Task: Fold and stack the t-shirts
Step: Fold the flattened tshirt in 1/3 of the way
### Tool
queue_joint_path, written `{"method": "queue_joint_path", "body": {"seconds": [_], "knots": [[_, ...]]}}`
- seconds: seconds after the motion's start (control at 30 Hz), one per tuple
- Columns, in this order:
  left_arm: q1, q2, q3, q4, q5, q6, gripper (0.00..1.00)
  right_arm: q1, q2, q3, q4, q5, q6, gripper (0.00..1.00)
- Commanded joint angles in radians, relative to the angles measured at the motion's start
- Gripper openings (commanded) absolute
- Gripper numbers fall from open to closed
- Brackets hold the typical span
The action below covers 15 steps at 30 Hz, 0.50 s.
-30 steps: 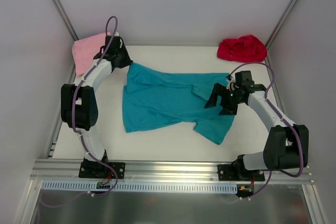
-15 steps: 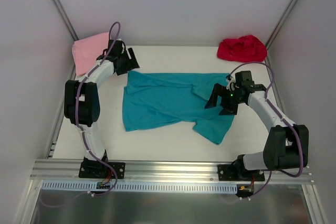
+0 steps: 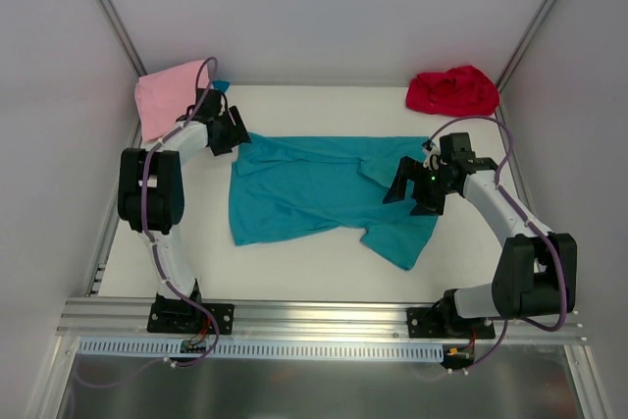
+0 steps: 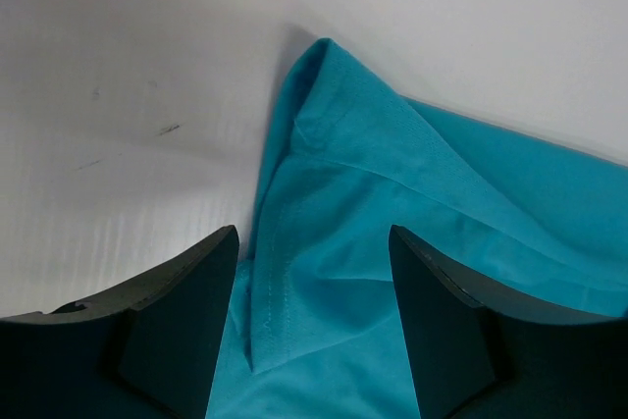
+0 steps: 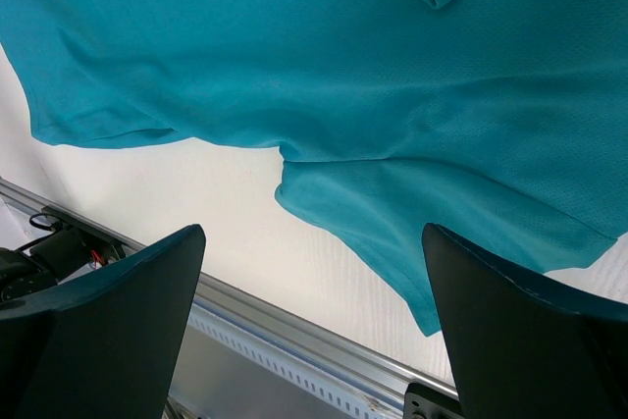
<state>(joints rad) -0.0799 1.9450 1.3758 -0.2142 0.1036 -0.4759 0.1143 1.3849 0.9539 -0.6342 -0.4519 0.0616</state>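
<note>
A teal t-shirt (image 3: 314, 188) lies spread across the middle of the table, with one sleeve folded in near its right end. In the left wrist view its top left corner (image 4: 324, 193) lies rumpled on the table between my fingers. My left gripper (image 3: 235, 132) (image 4: 312, 252) hovers open over that corner and holds nothing. My right gripper (image 3: 400, 189) (image 5: 314, 262) stands wide open above the shirt's right part, over the lower sleeve (image 5: 442, 233), also holding nothing. A pink t-shirt (image 3: 165, 95) lies at the back left. A crumpled red t-shirt (image 3: 453, 91) sits at the back right.
White walls with metal corner posts close in the table (image 3: 294, 262) on three sides. A metal rail (image 3: 324, 316) (image 5: 294, 331) runs along the near edge by the arm bases.
My left gripper has opened and let go of the teal shirt's top left corner, which now lies flatter on the table. It then drew slightly nearer. The right arm has not moved.
</note>
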Motion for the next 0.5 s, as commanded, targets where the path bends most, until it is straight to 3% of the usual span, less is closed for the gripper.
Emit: {"method": "queue_joint_path", "body": {"seconds": [0.0,0.47], "knots": [[0.011,0.023,-0.006,0.032,0.027,-0.02,0.64,-0.007,-0.004,-0.001,-0.016,0.013,-0.017,0.99],[0.014,0.072,0.006,0.081,0.087,-0.035,0.58,-0.007,0.006,0.002,-0.018,0.016,-0.017,0.99]]}}
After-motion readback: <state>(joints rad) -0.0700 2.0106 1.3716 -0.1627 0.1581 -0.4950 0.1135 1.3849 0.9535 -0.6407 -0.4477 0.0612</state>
